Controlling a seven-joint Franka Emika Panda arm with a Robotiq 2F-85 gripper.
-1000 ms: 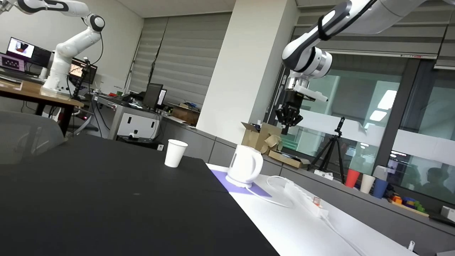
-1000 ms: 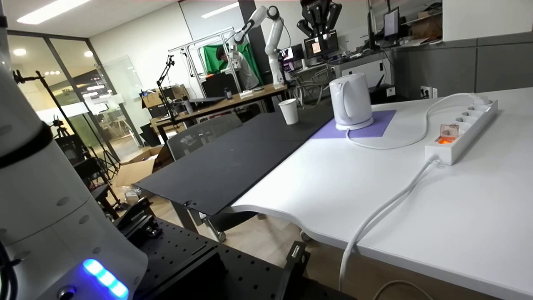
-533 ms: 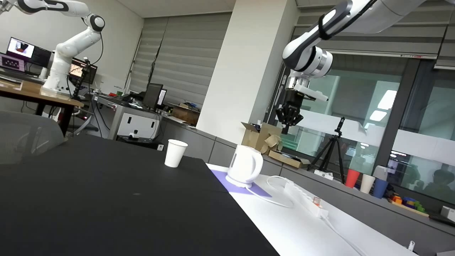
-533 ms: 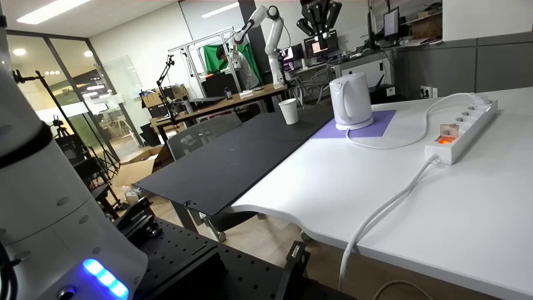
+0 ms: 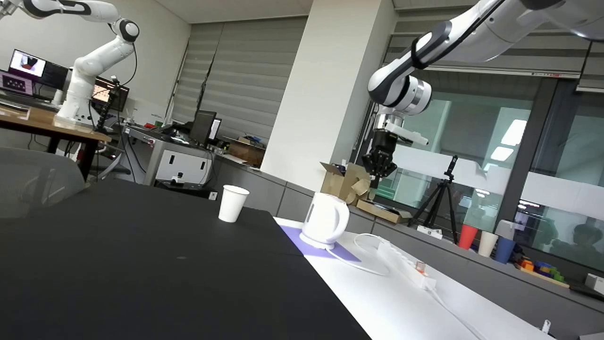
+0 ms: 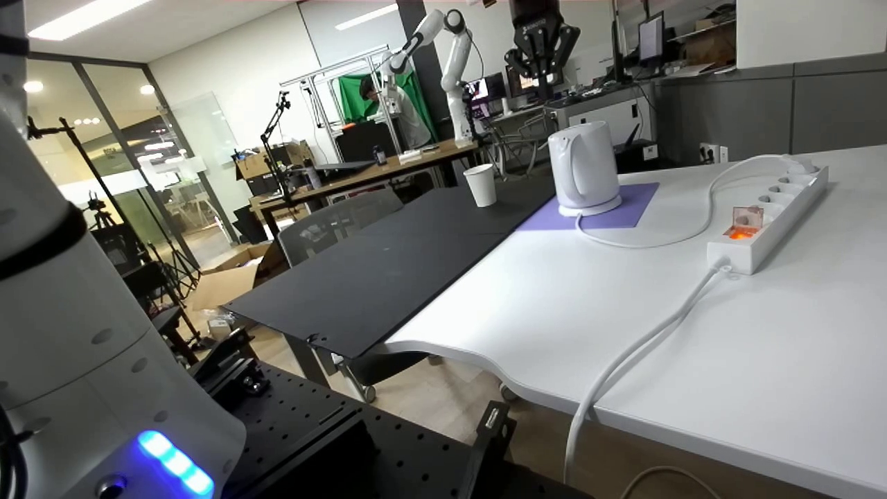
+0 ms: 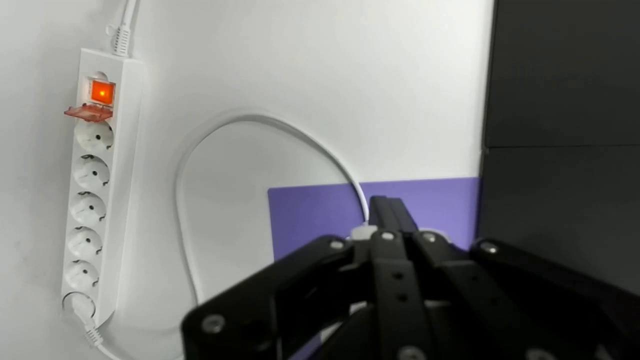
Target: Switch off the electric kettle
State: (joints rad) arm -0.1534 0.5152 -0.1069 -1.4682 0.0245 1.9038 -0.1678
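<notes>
The white electric kettle (image 5: 325, 219) stands upright on its base on a purple mat (image 6: 637, 201), and also shows in an exterior view (image 6: 585, 166). My gripper (image 5: 375, 182) hangs in the air above the kettle's level, apart from it, with fingers pointing down. It also shows in an exterior view (image 6: 545, 89). In the wrist view the gripper (image 7: 389, 202) has its fingertips together with nothing between them. It hides most of the kettle there; only small white parts (image 7: 364, 232) show around the fingers. I cannot make out the kettle's switch.
A white power strip (image 6: 776, 222) with a lit orange switch (image 7: 102, 92) and raised clear cover lies on the white table (image 6: 554, 305); the kettle's cord runs to its end. A white paper cup (image 5: 232, 204) stands on the black board (image 5: 165, 264) beside the kettle.
My gripper has moved lower, slightly left in one exterior picture and slightly right in another, nearer the kettle's height. The kettle, cup and power strip have not moved.
</notes>
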